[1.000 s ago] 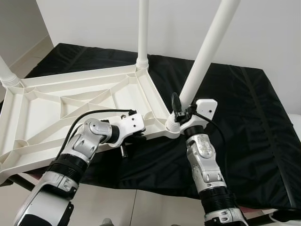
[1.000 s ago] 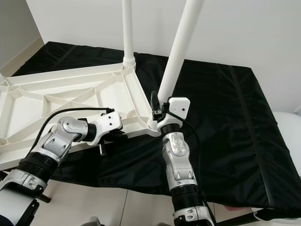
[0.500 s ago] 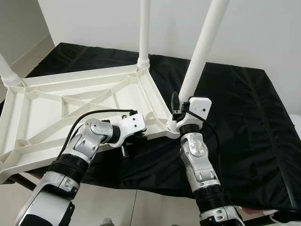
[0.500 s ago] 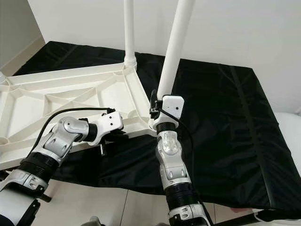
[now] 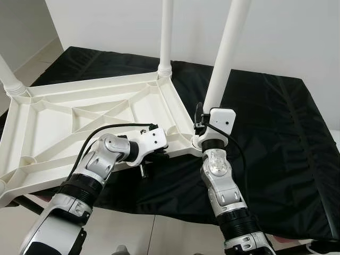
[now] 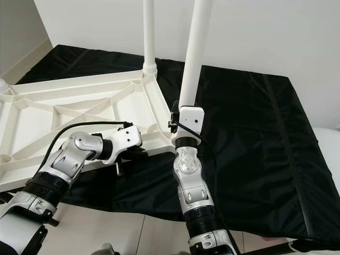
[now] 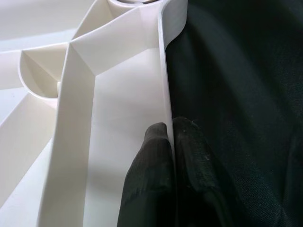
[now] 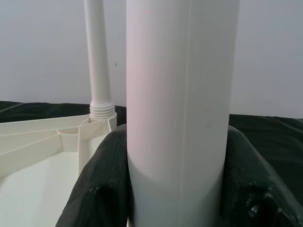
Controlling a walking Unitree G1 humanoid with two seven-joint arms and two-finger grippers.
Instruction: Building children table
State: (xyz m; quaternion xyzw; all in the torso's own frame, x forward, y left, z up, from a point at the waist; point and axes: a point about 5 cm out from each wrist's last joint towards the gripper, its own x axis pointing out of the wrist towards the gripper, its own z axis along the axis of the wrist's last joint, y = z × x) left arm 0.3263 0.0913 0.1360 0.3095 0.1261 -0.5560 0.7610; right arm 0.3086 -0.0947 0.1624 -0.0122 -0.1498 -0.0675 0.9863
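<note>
left arm: bent at the elbow, forearm reaching forward and inward, wrist turned toward the robot's right.
left gripper (image 7: 169, 156): its 2 black fingers (image 7: 149, 175) are pressed together, pinching the thin white rim of the tabletop (image 7: 163, 94) between them.
right arm: forearm reaching forward, wrist nearly level.
right gripper (image 8: 175, 189): its 2 black fingers (image 8: 102, 189) are closed around the white table leg (image 8: 182, 94), 1 on each side.

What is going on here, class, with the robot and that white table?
The robot is assembling an upside-down tabletop on a black cloth. Its right tool is shut on a leg at the near corner socket, holding it nearly upright. Its left tool pinches the tabletop's rim to steady it. Another leg already stands at the far corner.
</note>
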